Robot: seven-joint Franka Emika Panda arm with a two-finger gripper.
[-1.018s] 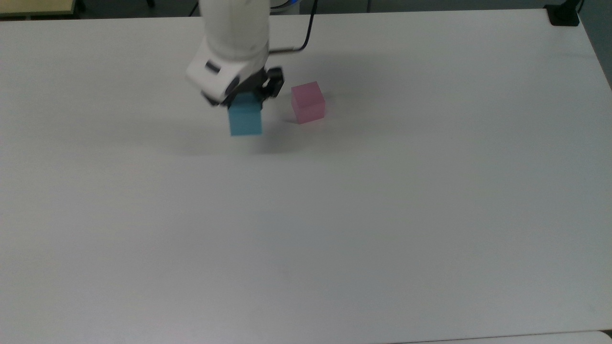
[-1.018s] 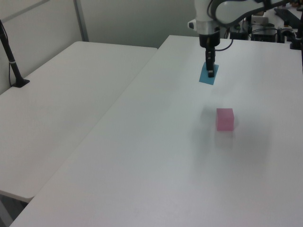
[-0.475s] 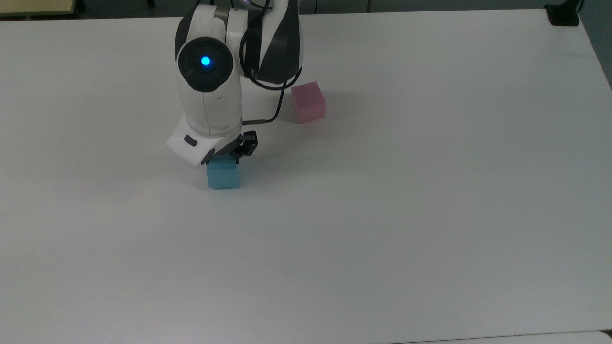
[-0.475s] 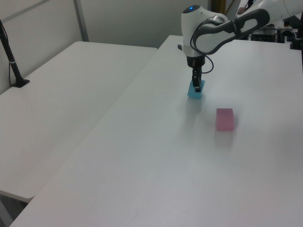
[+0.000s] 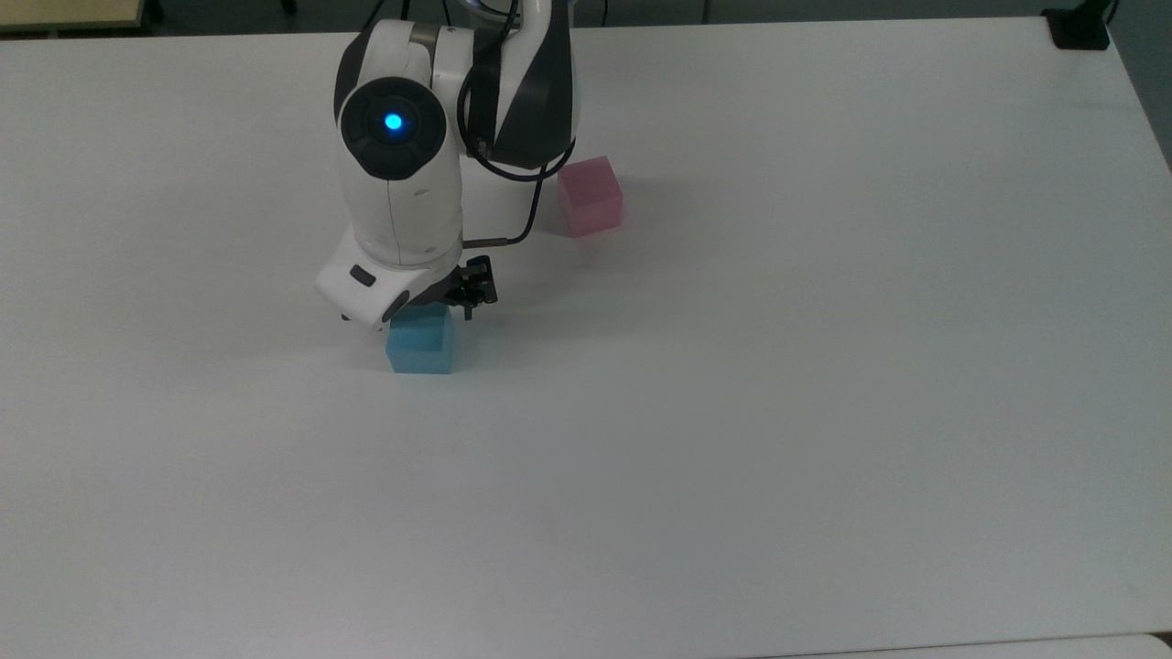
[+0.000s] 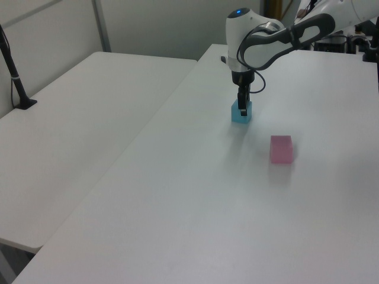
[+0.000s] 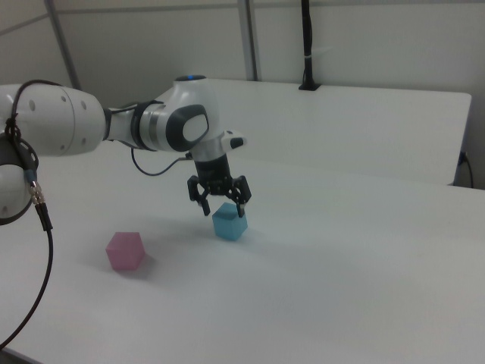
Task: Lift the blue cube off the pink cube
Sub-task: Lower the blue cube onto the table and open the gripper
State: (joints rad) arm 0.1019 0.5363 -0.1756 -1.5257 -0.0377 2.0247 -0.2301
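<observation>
Blue cube [image 5: 420,345] sits flat on the white table [image 5: 824,366], off the pink cube [image 5: 591,195] and well apart from it. In the top view the blue cube lies to the left of the pink cube and nearer the camera; in the left view blue cube [image 6: 241,112] is farther and left of pink cube [image 6: 281,148]; in the right view blue cube [image 7: 229,221] is right of pink cube [image 7: 125,251]. Pink cube also rests on the table, upright, nothing on top of it.

Gripper [image 7: 221,200] hangs right above the blue cube, pointing down. Right view shows the jaws spread wide, one black finger on each side of the cube's upper part, with gaps visible, not pinching it. In the top view the gripper [image 5: 430,307] is mostly under the white wrist, with black finger parts showing at the cube's far edge. In the left view the gripper [image 6: 242,108] overlaps the cube's top; contact cannot be told there.

Arm [image 5: 403,174] reaches in from the far side of the table in the top view, with a blue light [image 5: 393,120] glowing on its joint cap. A black cable [image 5: 513,233] loops from the arm near the pink cube. A second white table [image 6: 77,118] stands to the left view's left, with a black post [image 6: 15,74] on it.
</observation>
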